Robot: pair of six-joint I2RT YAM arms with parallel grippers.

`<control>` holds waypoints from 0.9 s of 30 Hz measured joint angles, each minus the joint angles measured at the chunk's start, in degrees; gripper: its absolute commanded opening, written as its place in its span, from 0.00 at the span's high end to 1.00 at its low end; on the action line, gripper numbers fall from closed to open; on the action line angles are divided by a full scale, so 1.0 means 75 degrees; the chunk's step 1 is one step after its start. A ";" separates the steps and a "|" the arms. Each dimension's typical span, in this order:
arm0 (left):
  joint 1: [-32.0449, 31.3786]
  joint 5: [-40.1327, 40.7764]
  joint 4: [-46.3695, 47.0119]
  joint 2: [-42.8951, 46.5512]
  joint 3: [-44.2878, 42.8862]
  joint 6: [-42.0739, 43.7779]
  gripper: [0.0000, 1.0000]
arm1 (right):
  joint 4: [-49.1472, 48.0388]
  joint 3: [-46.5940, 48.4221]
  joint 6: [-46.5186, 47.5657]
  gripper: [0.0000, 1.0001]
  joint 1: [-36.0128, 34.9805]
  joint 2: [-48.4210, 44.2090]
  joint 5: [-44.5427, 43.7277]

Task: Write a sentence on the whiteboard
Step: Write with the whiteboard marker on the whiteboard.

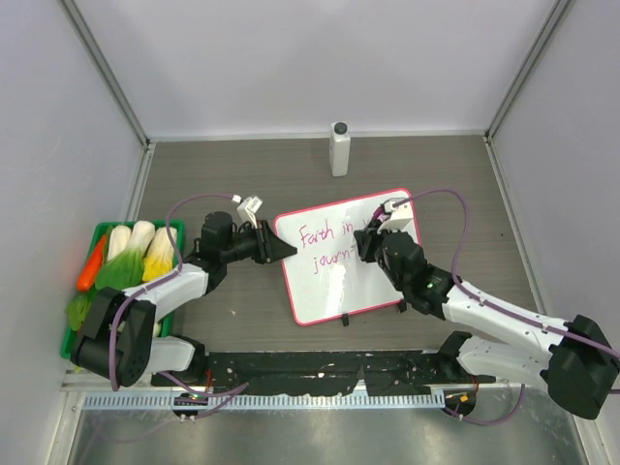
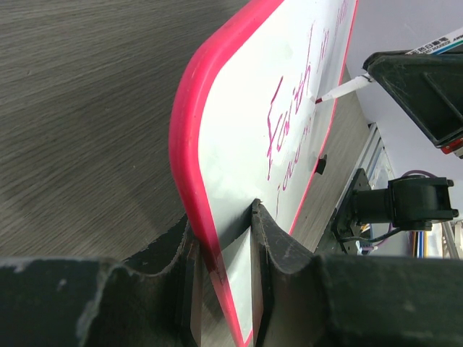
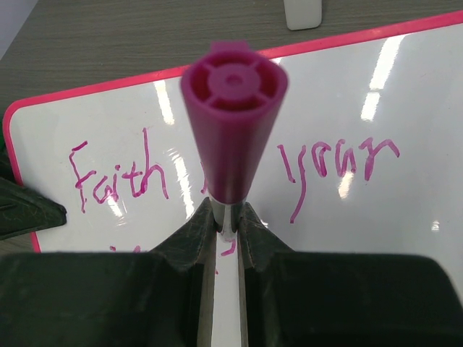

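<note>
The whiteboard (image 1: 341, 291), white with a pink-red frame, lies tilted in the middle of the table. My left gripper (image 1: 281, 249) is shut on its left edge, and the frame (image 2: 189, 130) sits between the jaws of the left gripper (image 2: 224, 217). Pink handwriting, the sentence (image 1: 329, 237), runs in two lines; "Faith" (image 3: 116, 181) and "your" (image 3: 340, 163) are readable. My right gripper (image 3: 228, 213) is shut on a magenta marker (image 3: 231, 123) standing over the board (image 3: 405, 217). The marker's tip (image 2: 340, 90) meets the board surface (image 2: 239, 144) beside the writing.
A white bottle (image 1: 339, 148) stands behind the board near the back wall. A green tray (image 1: 180, 229) of toy vegetables (image 1: 136, 254) sits at the left beside the left arm. White walls close in the table on three sides.
</note>
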State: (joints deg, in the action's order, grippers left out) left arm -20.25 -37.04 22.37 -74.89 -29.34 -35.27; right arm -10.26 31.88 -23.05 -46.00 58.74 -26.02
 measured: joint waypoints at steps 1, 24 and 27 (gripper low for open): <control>0.0000 0.0000 0.0003 0.0000 0.0000 0.0000 1.00 | 0.0041 -0.0006 -0.0012 0.99 -0.0003 -0.0029 0.0041; -0.0009 0.0012 0.0003 0.0000 0.0000 0.0000 1.00 | 0.0388 -0.0481 -0.0347 0.99 -0.0003 -0.0586 0.0160; -0.0009 0.0015 0.0003 0.0000 -0.0003 0.0000 1.00 | 0.0417 -0.0458 -0.0332 0.99 -0.0003 -0.0586 0.0131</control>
State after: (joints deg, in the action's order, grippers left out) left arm -20.32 -36.93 22.39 -74.89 -29.36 -35.27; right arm -7.14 28.45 -25.54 -46.02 54.35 -25.04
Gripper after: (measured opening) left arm 0.272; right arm 0.174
